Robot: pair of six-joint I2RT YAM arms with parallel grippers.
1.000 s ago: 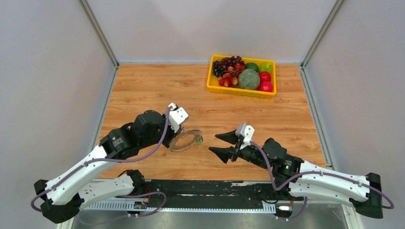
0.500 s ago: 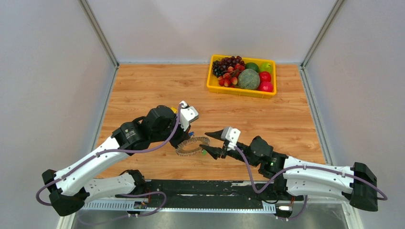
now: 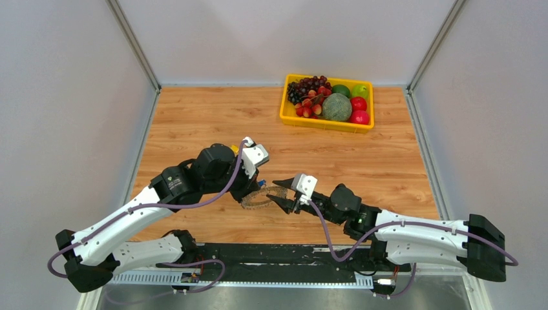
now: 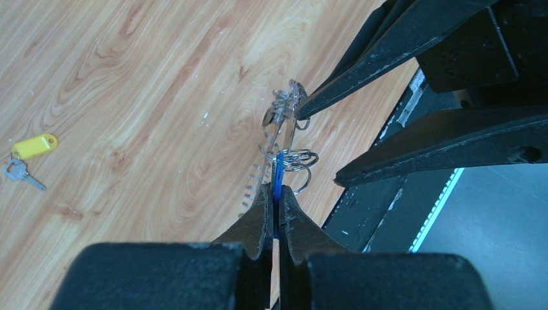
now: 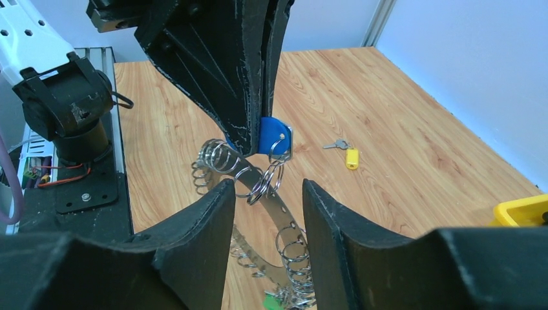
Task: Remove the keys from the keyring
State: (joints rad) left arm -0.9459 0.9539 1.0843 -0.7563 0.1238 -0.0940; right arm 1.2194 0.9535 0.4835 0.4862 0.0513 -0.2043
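Wood table (image 3: 194, 116), front-centre: left gripper (image 4: 276, 194) clamped on blue key (image 5: 270, 135), keyring (image 3: 257, 201) hanging edge-up off it. Right gripper (image 5: 268, 187) spread, fingers straddling the ring's loops. Right arm has reached further left than 0.5 s ago; left barely moved. Both arms low, converging. Yellow key (image 4: 33, 146) loose on table.

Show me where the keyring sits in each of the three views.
Top external: the keyring is at centre, between the left gripper and the right gripper.
Left wrist: edge-on at centre, running up from the shut left gripper.
Right wrist: curving from centre to the bottom edge, inside the open right gripper.
Shared landmark: the left gripper, clamped on the blue key head at the ring.
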